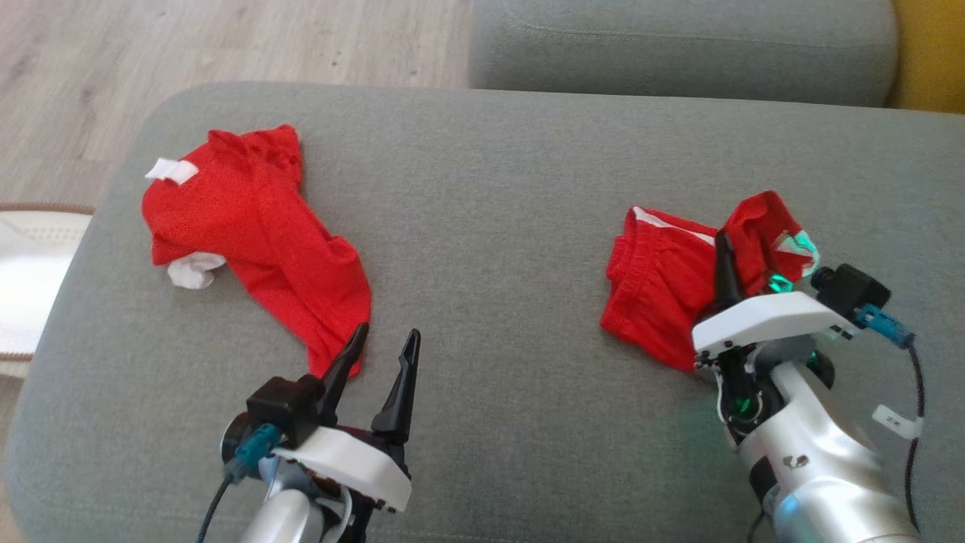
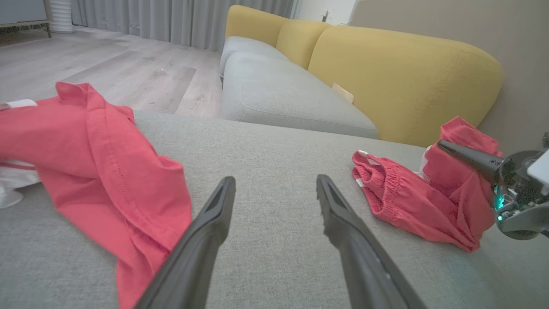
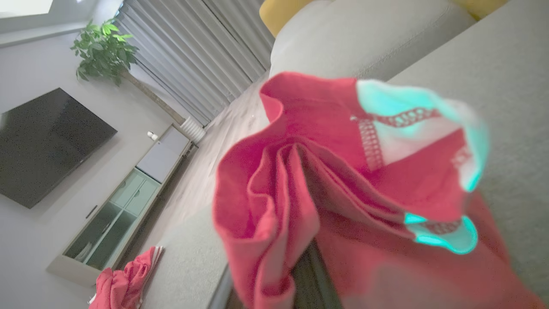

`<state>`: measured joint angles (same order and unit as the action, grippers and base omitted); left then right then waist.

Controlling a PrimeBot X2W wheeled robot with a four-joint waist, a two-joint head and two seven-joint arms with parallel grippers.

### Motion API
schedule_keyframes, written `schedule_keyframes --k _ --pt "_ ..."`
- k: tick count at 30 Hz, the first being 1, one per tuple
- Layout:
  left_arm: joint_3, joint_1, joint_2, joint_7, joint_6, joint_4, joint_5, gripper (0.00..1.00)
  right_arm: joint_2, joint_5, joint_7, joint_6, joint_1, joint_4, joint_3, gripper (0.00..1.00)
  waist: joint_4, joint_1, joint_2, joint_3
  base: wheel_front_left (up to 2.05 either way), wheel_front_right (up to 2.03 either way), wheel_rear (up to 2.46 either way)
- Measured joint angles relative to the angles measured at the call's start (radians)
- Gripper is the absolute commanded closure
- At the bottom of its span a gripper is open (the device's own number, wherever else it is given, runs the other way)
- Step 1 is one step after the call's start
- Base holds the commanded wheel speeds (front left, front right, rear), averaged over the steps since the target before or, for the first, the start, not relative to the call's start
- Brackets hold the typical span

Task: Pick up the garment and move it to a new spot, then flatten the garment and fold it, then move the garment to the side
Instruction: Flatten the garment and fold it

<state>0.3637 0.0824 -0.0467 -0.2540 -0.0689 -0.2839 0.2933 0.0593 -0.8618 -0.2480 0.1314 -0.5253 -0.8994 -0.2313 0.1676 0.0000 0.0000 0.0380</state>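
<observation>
On the right of the grey cushion [image 1: 497,226] lies a crumpled red garment [image 1: 656,294] with an elastic waistband and white trim. My right gripper [image 1: 727,256] is shut on a raised fold of it, and the cloth bunches around the fingers in the right wrist view [image 3: 300,180]. The left wrist view shows this garment [image 2: 399,206] at right with the right gripper [image 2: 467,159] in it. My left gripper [image 1: 387,335] stands open over bare cushion with nothing between its fingers [image 2: 201,240]. Its left fingertip is close to the lower tip of a second red garment [image 1: 256,226].
The second red garment [image 2: 94,159] is spread on the cushion's left part, with a white tag and a white piece [image 1: 192,271] at its edge. Another grey seat [image 1: 678,45] lies beyond, with yellow backrests [image 2: 399,73]. Wooden floor [image 1: 151,45] borders the cushion's left.
</observation>
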Motion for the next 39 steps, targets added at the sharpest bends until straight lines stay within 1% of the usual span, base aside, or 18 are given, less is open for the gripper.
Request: schedule_keyframes --k 5,13,19,20,21,22,25,31,37,39 --pt "0.003 0.000 0.000 0.000 0.004 0.001 0.000 0.00 0.000 -0.017 0.000 0.000 -0.011 -0.031 -0.068 1.00 0.024 0.0000 0.0000 0.013 0.00 0.00 0.00" --pt "0.004 0.001 0.000 0.000 0.008 0.005 0.010 0.00 0.001 -0.026 0.000 0.000 -0.046 -0.024 -0.113 1.00 0.034 0.0000 0.0000 0.034 0.00 0.00 0.00" --pt "0.012 0.004 0.000 0.000 0.009 0.010 0.011 0.00 0.002 0.001 0.000 0.000 -0.076 -0.052 -0.154 1.00 0.045 0.0000 0.0000 0.052 0.00 0.00 0.00" --pt "0.014 0.006 0.000 0.000 0.009 0.009 0.013 0.00 0.002 0.001 0.000 0.000 -0.079 -0.057 -0.158 0.75 0.047 0.0000 0.0000 0.055 0.00 0.00 0.00" --pt "0.015 0.008 0.000 0.000 0.009 0.009 0.018 0.00 0.002 0.001 0.000 0.000 -0.081 -0.059 -0.162 0.21 0.050 0.0000 0.0000 0.057 0.00 0.00 0.00" --pt "0.016 0.009 0.000 0.000 0.009 0.009 0.020 0.00 0.002 0.001 0.000 0.000 -0.081 -0.063 -0.170 0.00 0.053 0.0000 0.0000 0.059 0.00 0.00 0.00" --pt "0.017 0.013 0.000 0.000 0.009 0.009 0.021 0.00 0.002 -0.012 0.000 0.000 -0.081 -0.071 -0.200 0.00 0.061 0.0000 0.0000 0.063 0.00 0.00 0.00" --pt "0.019 0.024 0.000 0.000 0.017 0.007 0.026 0.00 0.002 -0.060 0.000 0.000 -0.080 -0.067 -0.295 0.00 0.064 0.0000 0.0000 0.059 0.00 0.00 0.00" --pt "0.017 0.024 0.000 0.000 0.017 0.004 0.028 0.00 0.002 -0.142 0.002 0.000 -0.078 -0.054 -0.444 0.00 0.053 0.0000 0.0000 0.050 0.00 0.00 0.00" --pt "0.016 0.024 0.000 0.000 0.017 0.003 0.028 0.00 0.002 -0.178 0.018 0.000 -0.077 -0.043 -0.492 0.00 0.045 0.0000 0.0000 0.045 0.00 0.00 0.00"
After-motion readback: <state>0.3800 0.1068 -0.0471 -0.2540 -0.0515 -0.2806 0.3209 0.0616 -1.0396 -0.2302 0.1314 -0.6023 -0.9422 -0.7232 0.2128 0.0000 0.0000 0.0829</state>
